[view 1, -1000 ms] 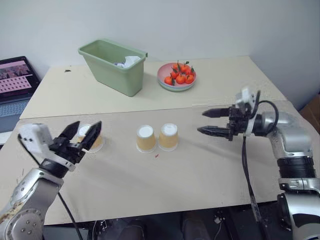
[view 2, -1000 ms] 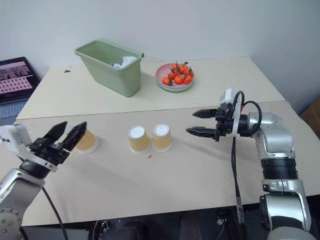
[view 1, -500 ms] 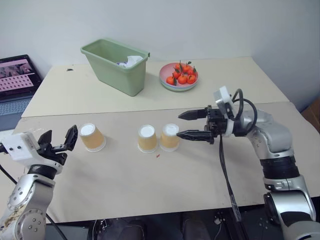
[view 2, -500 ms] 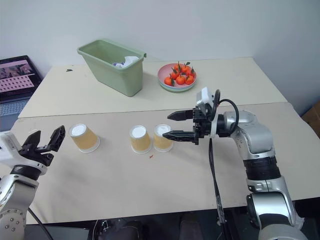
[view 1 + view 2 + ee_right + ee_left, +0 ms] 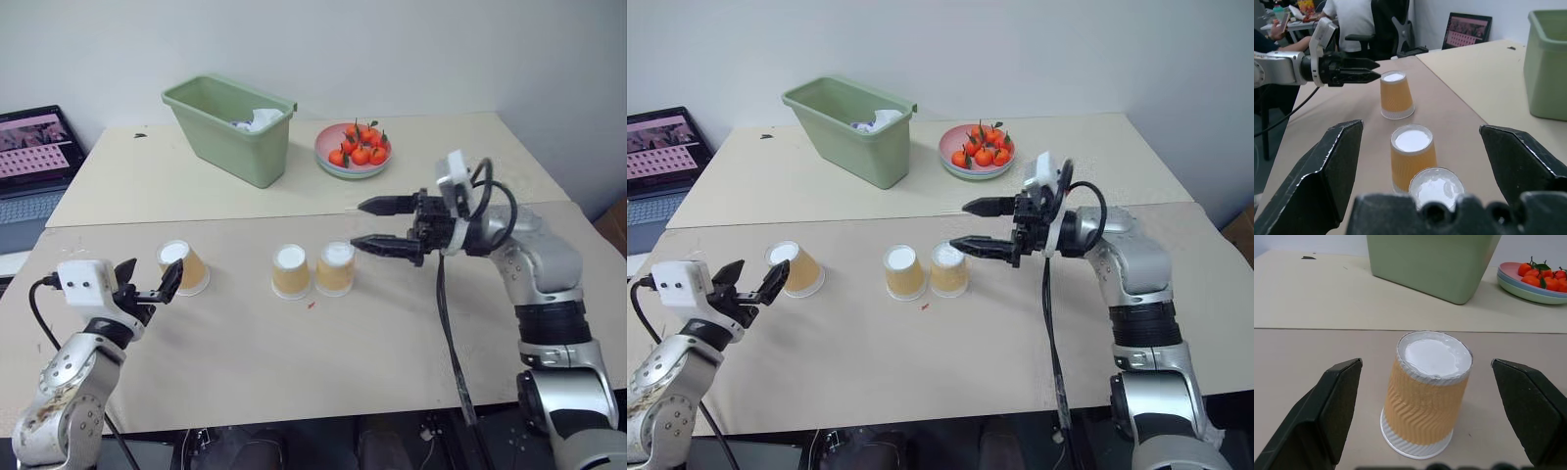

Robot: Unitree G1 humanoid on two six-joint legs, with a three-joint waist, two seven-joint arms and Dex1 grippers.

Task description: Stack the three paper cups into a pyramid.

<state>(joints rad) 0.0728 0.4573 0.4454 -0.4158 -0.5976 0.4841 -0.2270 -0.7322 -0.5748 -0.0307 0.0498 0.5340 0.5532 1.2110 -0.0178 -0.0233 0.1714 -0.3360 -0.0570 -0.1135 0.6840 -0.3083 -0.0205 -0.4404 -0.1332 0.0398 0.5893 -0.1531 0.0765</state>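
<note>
On the worktop [image 5: 245, 343], at the left, the left end effector [image 5: 145, 284] stood wide, empty, just short of a lone upturned cup [image 5: 182, 267]. Two more cups stood side by side, touching, at the middle: one [image 5: 290, 271] and its neighbour [image 5: 335, 267]. Beside that pair hovered the right end effector [image 5: 369, 225], wide, holding nothing.

Left gripper [image 5: 149, 286], right gripper [image 5: 375, 226] agape
</note>
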